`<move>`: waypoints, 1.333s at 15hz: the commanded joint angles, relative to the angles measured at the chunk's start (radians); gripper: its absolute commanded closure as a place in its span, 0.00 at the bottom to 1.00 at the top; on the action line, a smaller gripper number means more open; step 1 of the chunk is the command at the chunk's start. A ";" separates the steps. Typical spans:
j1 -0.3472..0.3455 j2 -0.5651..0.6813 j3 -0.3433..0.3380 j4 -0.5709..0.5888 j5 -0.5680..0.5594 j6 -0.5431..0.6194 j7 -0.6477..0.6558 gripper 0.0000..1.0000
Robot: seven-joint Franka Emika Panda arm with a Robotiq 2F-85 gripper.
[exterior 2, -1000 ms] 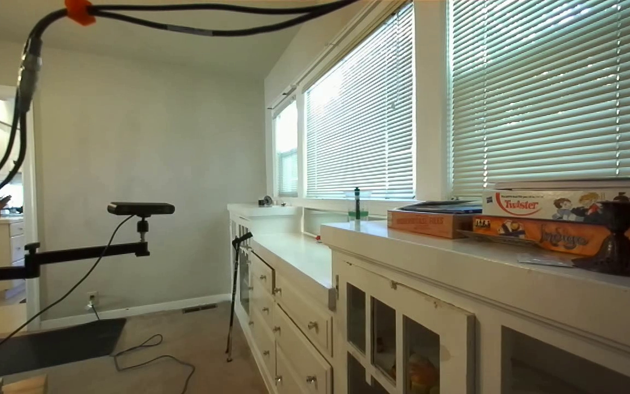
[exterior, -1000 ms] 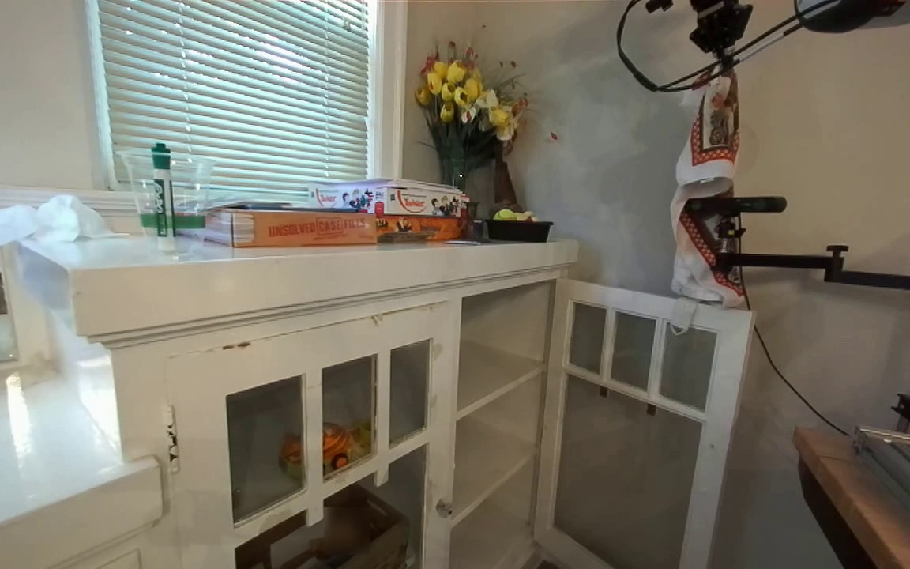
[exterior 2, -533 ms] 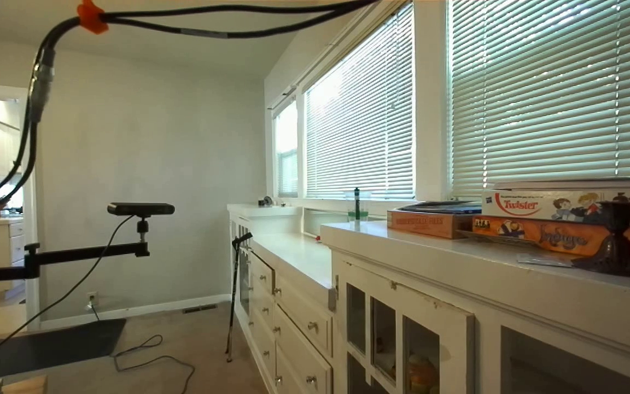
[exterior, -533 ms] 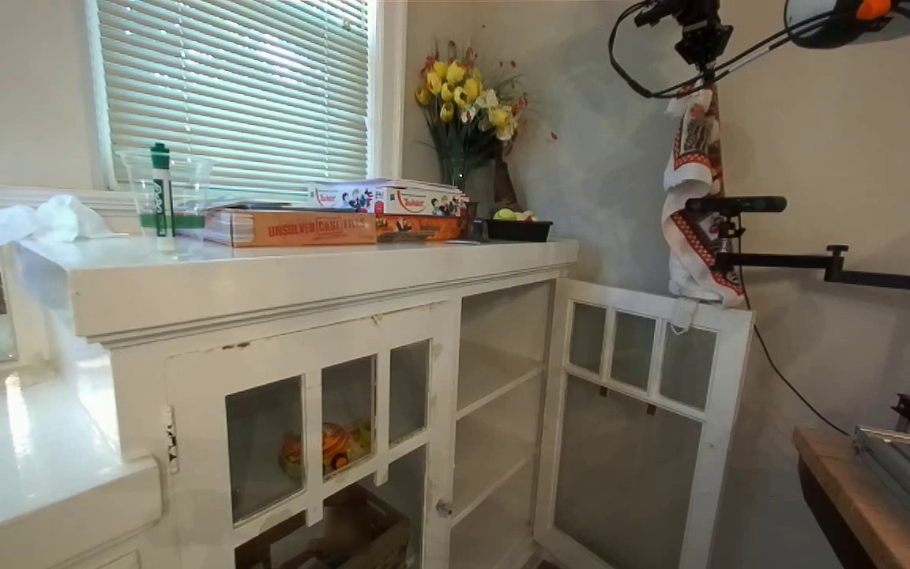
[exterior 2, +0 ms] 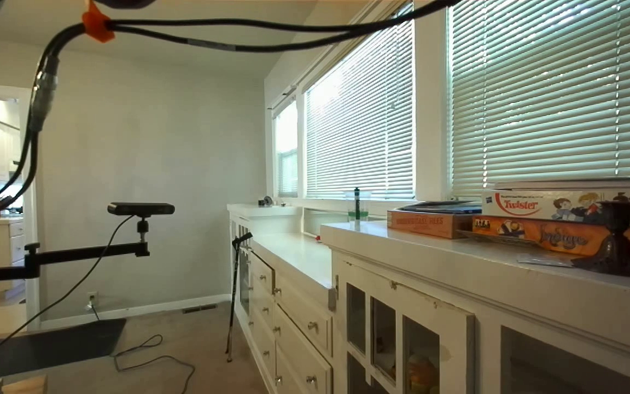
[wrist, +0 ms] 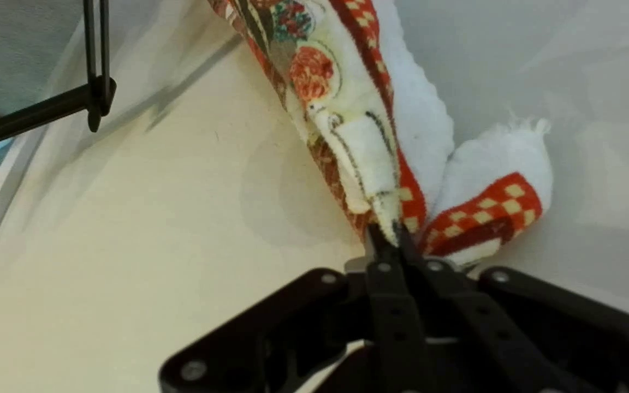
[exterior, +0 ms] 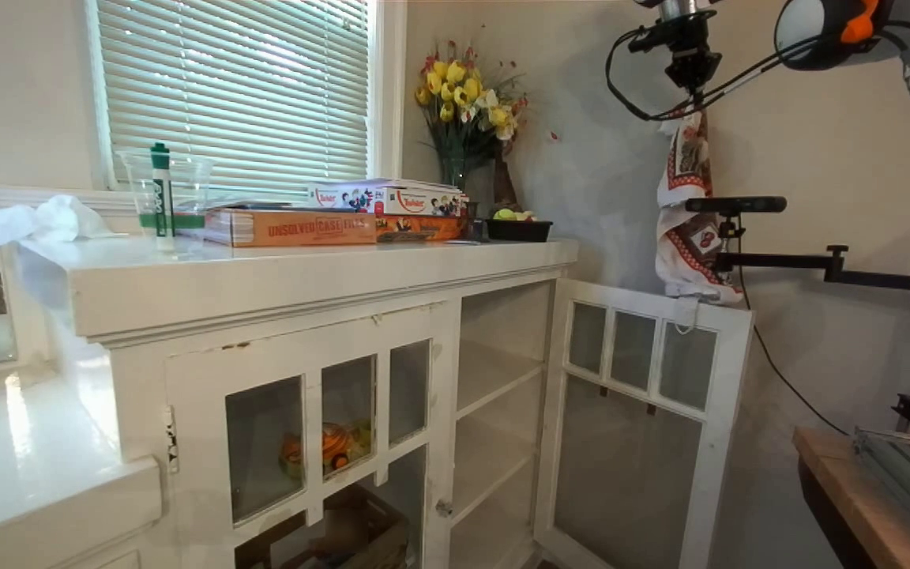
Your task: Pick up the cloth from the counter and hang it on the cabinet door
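Note:
A white cloth with red checked bands and food prints [exterior: 682,186] hangs in folds from my gripper [exterior: 695,96] in an exterior view. The gripper is high, above the open white cabinet door [exterior: 629,385]. The cloth's lower end meets the door's top edge near its outer corner; I cannot tell whether it drapes behind. A small white piece hangs over the door's front there. In the wrist view my gripper [wrist: 388,234] is shut on the cloth [wrist: 369,147], with a short corner sticking out to one side. Neither cloth nor fingers show in the remaining exterior view.
A black camera on an arm [exterior: 735,205] stands beside the cloth, overlapping it in view. The counter [exterior: 321,265] holds game boxes [exterior: 388,197], a cup with a marker [exterior: 163,190], a black tray [exterior: 518,230] and flowers [exterior: 463,95]. A wooden table [exterior: 866,506] stands at right.
My gripper has moved down and to the left in an exterior view, taking the cloth's upper part with it. The cloth's lower end stays at the door's top edge.

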 commanded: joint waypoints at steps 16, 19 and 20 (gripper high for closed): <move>0.036 0.168 0.040 0.031 0.032 -0.061 -0.006 0.99; 0.046 0.181 0.041 0.026 0.033 -0.077 0.046 0.99; 0.048 0.186 0.042 0.023 0.034 -0.083 0.058 0.99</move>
